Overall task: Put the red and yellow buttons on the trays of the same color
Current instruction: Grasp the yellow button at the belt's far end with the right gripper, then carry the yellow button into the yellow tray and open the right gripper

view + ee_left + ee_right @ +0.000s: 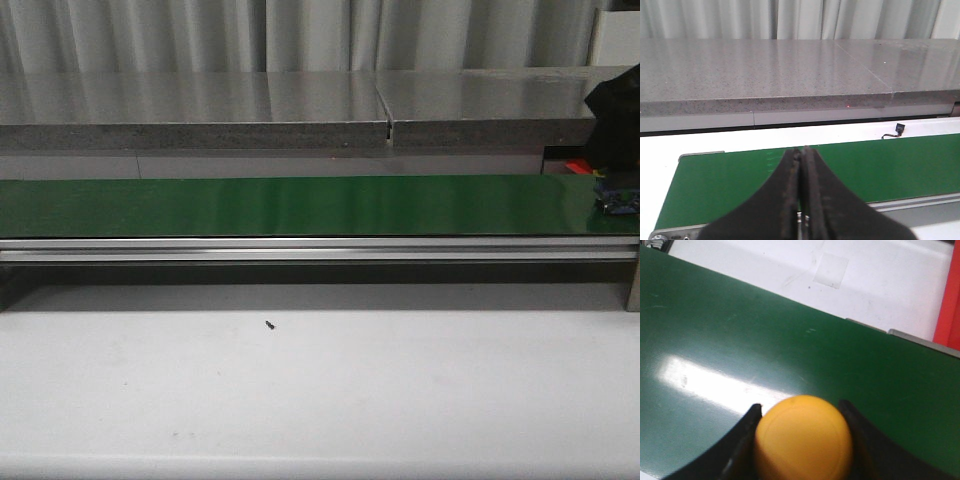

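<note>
Yellow round plastic button (802,437) sits pinched between the two black fingers (742,440) of the right claw (801,440), hanging over the glossy green conveyor belt (740,355). Only the right wrist view shows it.

Red tray edge (947,305), a flat red strip, shows at the side of the right wrist view past the belt's end, next to the white desk (790,265). Its contents cannot be seen. A clear square of tape or film (830,269) lies flat on the desk near it. No readable writing, labels or brands in any view.

Left claw (802,200) is pressed together, black fingers (785,195) meeting along a thin seam with nothing between them, pointing over the green belt toward the grey speckled stone counter (765,70). A small black connector on a thin wire (899,129) lies on the white surface between belt and counter, seen in this view only.

Front view: green belt runs full width with a silver aluminium rail (300,248) along its near edge, white desk in front, a tiny black screw-like speck (270,323) on it. At the belt's far right end a dark arm part (615,110) is partly in frame with a bit of blue and red below it, too small to identify. Pale pleated curtain (200,35) behind the counter.
</note>
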`<state>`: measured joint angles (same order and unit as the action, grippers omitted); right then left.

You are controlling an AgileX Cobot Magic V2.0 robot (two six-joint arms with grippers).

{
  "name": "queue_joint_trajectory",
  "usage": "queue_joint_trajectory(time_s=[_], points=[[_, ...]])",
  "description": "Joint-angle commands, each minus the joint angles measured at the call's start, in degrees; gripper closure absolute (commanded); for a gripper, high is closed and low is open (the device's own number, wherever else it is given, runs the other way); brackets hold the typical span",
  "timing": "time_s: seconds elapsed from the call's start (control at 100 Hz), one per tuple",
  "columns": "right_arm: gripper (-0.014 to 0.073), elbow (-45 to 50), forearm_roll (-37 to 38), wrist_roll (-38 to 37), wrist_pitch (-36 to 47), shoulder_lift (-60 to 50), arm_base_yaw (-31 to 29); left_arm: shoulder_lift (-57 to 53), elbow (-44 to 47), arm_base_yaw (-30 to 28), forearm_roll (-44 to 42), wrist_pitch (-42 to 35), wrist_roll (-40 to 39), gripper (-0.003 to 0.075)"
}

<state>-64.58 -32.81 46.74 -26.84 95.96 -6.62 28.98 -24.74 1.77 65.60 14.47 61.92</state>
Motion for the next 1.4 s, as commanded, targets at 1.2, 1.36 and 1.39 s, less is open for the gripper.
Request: queue_joint_trajectory(time_s=[1.2, 1.36, 1.39], points=[[0.0557, 9.6, -6.0, -5.0, 2.4, -11.8, -36.9, 0.2, -1.6, 0.4, 1.4, -1.8, 0.0, 0.0739], [0.0557, 9.6, -9.5, -1.0, 2.8, -7.9, -36.3, 0.2, -1.6, 0.4, 1.4, -1.8, 0.0, 0.0739], [0.0557, 9.6, -10.3, -0.2, 3.0, -7.5, -36.3, 0.2, -1.6, 0.4, 1.4, -1.8, 0.0, 0.0739]])
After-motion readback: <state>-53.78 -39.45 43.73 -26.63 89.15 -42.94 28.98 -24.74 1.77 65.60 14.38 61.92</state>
